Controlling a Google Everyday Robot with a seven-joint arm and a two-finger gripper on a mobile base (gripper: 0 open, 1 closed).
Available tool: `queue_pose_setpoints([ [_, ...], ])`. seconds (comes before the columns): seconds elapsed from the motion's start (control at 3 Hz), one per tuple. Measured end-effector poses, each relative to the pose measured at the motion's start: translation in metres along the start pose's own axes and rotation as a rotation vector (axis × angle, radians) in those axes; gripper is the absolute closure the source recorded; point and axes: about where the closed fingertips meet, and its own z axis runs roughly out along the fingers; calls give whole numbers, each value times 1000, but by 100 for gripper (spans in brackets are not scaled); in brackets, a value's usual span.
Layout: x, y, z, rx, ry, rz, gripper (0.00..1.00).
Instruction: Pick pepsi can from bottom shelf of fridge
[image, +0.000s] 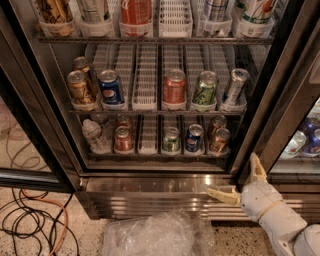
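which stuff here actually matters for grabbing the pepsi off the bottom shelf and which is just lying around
For the job: pepsi can on the bottom shelf; fridge; gripper, open, low right beside the fridge base.

Just there: green can; copper-brown can; water bottle; blue can on the middle shelf; plastic bag and cables on the floor.

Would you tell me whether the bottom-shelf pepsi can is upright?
Upright: the pepsi can stands silver top up; the gripper hangs open lower right, outside.

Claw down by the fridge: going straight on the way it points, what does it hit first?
Likely the steel sill under the bottom shelf; the open claw sits low right, aimed up-left. Depth unclear.
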Motion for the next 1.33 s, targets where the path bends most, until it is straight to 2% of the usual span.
queue_pose_setpoints([
  [0.33,0,0,0,0,0,3,0],
  [0.67,0,0,0,0,0,3,18],
  [1.0,4,2,0,11,17,-7,41],
  [1.33,20,0,21,51,22,-53,41],
])
